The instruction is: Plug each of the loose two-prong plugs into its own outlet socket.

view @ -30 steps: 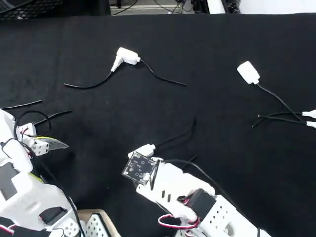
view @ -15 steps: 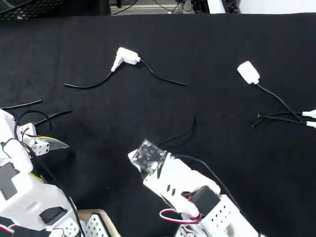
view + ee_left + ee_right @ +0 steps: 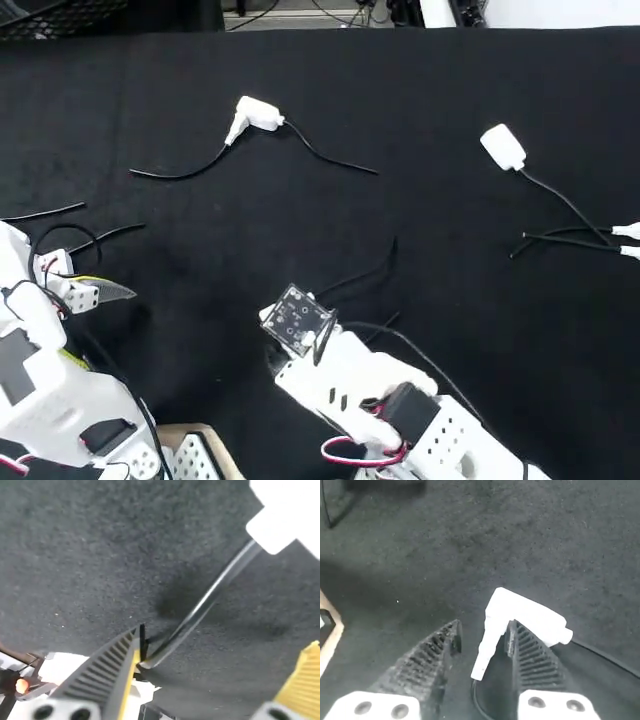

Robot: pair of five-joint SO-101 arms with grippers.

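Since half a second ago the right arm [image 3: 360,380] has barely moved, right claw [image 3: 484,630] astride a plug [image 3: 520,617].
The right claw is narrowly parted low over the black table [image 3: 450,80]; the white plug leans on one finger, with a gap at the other. The left claw [image 3: 225,640] gapes wide at the table's near left, a black cord [image 3: 200,615] running between its fingers. A far plug [image 3: 255,115] and a white block [image 3: 502,147] lie well apart.

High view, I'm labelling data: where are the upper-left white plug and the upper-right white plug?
Upper-left white plug [image 3: 258,114], high view, middle of its housing.
Upper-right white plug [image 3: 502,147], high view, middle of its housing.
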